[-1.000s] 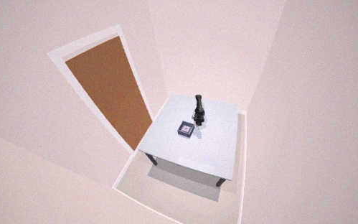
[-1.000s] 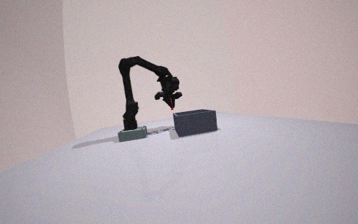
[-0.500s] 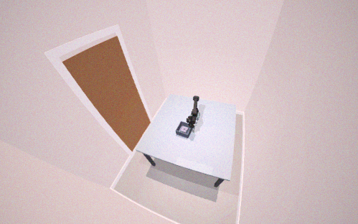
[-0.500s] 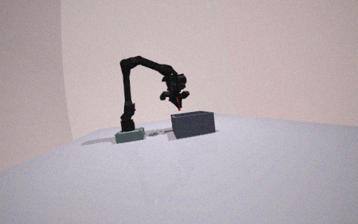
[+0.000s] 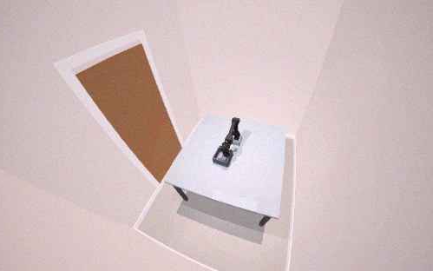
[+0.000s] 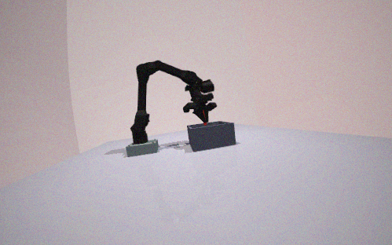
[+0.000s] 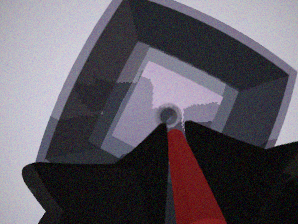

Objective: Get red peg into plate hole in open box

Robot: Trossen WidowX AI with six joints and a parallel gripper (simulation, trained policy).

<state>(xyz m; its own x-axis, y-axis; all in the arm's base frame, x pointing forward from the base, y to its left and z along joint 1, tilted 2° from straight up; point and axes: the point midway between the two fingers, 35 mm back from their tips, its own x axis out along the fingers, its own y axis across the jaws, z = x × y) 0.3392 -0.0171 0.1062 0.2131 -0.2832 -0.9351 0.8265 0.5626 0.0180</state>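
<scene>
The red peg (image 6: 205, 124) (image 7: 188, 175) is held between the fingers of my gripper (image 6: 204, 121) (image 7: 175, 128), which is shut on it. In the exterior view the peg's lower tip is at about the height of the rim of the dark open box (image 5: 222, 163) (image 6: 214, 137) (image 7: 75, 85). In the wrist view the plate (image 7: 132, 112) lies at the box's bottom, and its round hole (image 7: 168, 115) shows just beyond the peg's tip. The peg is above the plate, not in the hole. In the top view the arm hides part of the box.
The arm's green-grey base (image 6: 142, 149) (image 5: 237, 141) stands on the pale table (image 5: 253, 174) (image 6: 174, 188) behind the box. The box walls (image 7: 212, 37) rise around the plate on all sides. Shadows of the arm fall across the plate and the inside of the box.
</scene>
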